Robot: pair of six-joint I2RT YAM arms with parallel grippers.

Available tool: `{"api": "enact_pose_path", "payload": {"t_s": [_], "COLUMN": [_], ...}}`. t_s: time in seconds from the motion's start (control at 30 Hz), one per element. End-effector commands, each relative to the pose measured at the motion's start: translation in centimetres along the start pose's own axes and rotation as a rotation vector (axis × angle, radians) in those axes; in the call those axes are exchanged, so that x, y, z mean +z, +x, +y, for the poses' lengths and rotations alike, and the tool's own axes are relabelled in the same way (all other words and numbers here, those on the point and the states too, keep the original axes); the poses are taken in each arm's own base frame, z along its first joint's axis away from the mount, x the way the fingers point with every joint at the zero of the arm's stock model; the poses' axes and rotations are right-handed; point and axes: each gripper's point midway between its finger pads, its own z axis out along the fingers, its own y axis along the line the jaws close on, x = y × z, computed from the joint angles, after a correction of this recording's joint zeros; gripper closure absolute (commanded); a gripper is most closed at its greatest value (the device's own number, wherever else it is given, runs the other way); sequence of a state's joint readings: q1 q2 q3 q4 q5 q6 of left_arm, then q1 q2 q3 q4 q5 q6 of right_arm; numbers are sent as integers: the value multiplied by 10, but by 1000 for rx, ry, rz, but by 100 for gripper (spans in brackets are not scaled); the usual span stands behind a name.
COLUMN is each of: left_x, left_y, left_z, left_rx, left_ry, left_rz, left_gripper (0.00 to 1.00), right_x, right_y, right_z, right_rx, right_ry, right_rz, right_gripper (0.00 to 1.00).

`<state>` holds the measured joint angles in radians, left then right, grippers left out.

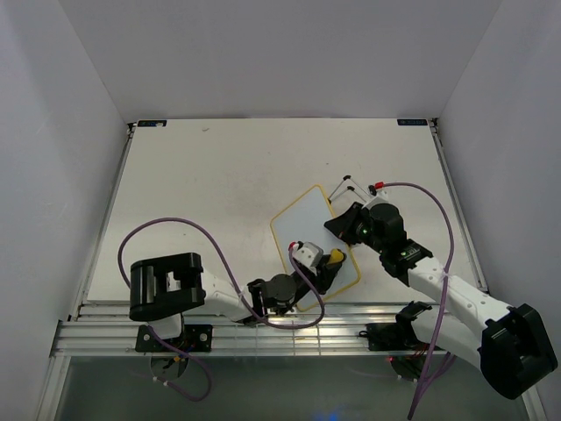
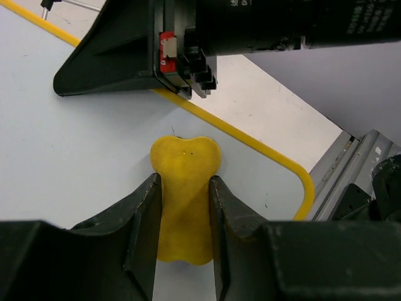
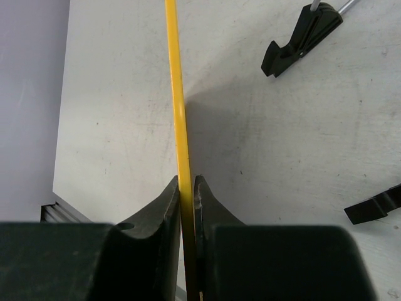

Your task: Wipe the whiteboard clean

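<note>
Your left claw (image 2: 183,191) pinches the yellow eraser (image 2: 185,160) against the whiteboard (image 1: 301,221), which is held up at a tilt near the counter's front edge between both arms. Your right claw (image 3: 187,188) is clamped on its yellow frame. Its visible face is plain white.

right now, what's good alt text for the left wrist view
The left gripper is shut on a yellow peanut-shaped eraser resting on the whiteboard. Behind it, the right gripper clamps the board's yellow edge. No writing shows here.
</note>
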<state>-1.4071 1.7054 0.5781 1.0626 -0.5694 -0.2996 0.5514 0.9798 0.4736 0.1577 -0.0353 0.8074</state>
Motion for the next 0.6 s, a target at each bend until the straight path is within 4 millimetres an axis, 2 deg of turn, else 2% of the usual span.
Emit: {"api": "enact_pose_path", "payload": {"t_s": [0.0,0.33,0.5,0.57], "left_x": [-42,-54,-63,-65], "left_y": [98,129,129,124], "left_z": [-19,-44,-54,-51], "left_rx": [149,241,247,241], "left_ry": [163,213,240,230], "left_rz": [320,354,347,335], "left_gripper": [95,95,95,95], "right_x": [-6,-3,0,2], "right_y": [-21,-29,-29,-28], "right_z": [58,60,54,50], "right_rx": [53,42,38,26], "right_ry": [-173,-163,-147,-138], "right_rz": [-6,-5,1,5], "right_gripper": [92,92,92,92]}}
